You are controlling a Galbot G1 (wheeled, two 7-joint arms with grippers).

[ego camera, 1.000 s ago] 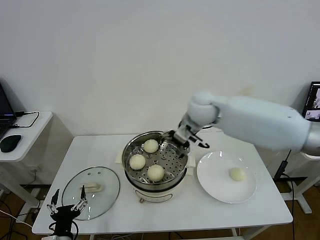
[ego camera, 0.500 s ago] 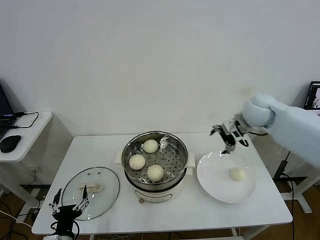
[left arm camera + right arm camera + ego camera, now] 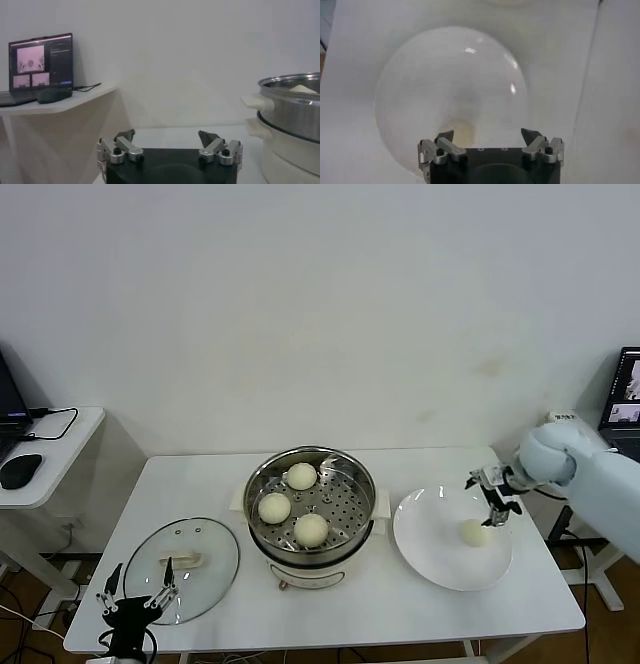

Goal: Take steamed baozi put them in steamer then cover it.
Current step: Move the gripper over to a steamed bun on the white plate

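My right gripper (image 3: 497, 502) fingers spread, above plate (image 3: 425, 549); last baozi (image 3: 474, 532) at 7 o'clock, near.

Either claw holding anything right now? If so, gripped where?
Nothing held. Right claw is open and empty above the plate's last baozi; left claw is open and parked near the cover.
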